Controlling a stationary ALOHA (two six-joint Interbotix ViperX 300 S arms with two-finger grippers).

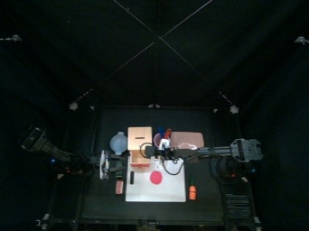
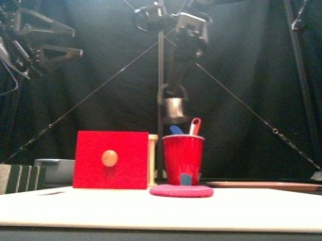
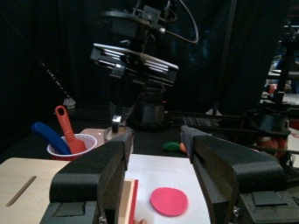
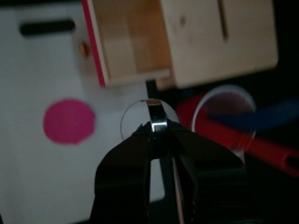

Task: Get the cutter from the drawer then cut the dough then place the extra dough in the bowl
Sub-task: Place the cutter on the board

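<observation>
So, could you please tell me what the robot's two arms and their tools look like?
The left arm and right arm are black and jointed. The left tool has two broad, blocky jaws, both black. The right tool has narrow black jaws under a silver cross-plate, with black cables looping above it.

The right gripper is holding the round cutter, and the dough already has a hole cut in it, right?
Not quite. The right gripper does hold the cutter, but the dough is a whole pink disc with no hole in it, as the right wrist view shows.
</observation>
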